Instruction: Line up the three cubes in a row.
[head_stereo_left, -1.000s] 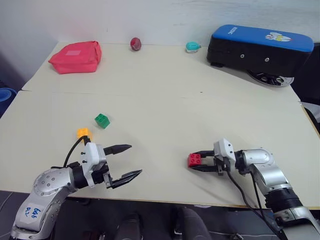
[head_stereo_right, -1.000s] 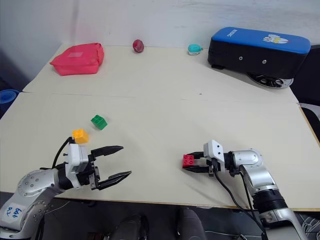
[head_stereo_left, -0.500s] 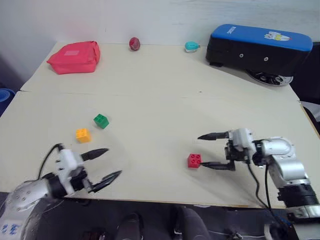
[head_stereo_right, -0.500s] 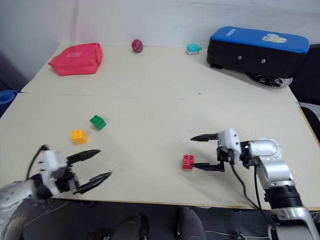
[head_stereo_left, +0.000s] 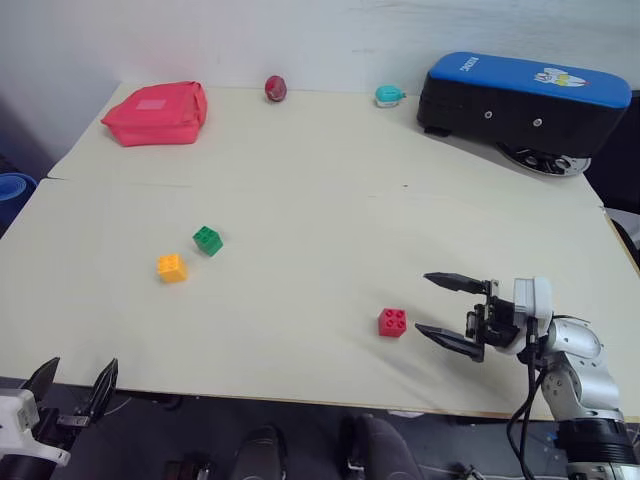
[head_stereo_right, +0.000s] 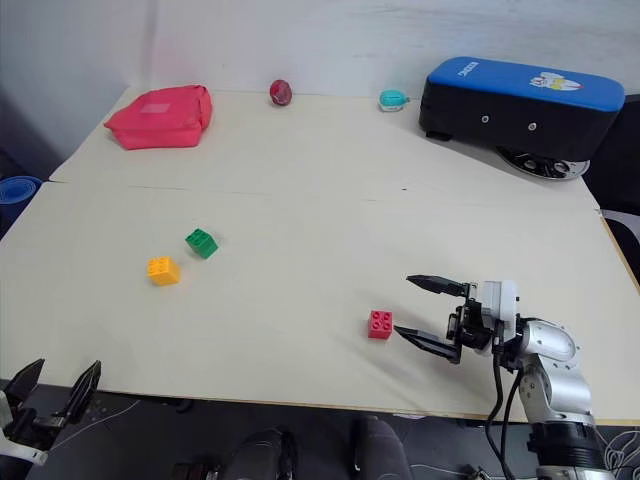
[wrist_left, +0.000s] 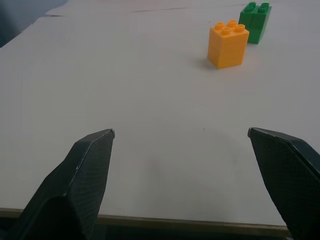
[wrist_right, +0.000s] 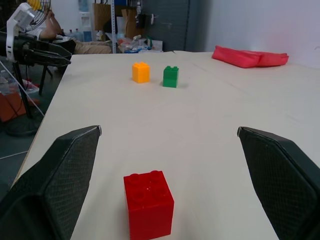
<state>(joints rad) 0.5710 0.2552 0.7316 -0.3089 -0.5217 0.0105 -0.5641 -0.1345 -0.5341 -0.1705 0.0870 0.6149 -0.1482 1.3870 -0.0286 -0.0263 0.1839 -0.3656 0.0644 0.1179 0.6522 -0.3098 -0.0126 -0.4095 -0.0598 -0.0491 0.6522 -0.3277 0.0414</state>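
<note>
Altogether three cubes sit studs-up on the bench (head_stereo_left: 330, 190), each squarish with no clear long axis. One red cube (head_stereo_left: 392, 322) stands alone near the front edge, right of centre. One yellow-orange cube (head_stereo_left: 171, 268) and one green cube (head_stereo_left: 207, 240) stand close together but apart, toward the left edge; the green one is turned at an angle to the bench edges. The right gripper (head_stereo_left: 450, 315) points level at the red cube from just beside it, jaws wide and empty. The left gripper (head_stereo_left: 72, 382), partly cut off below the front left corner, is spread wide too, holding nothing.
</note>
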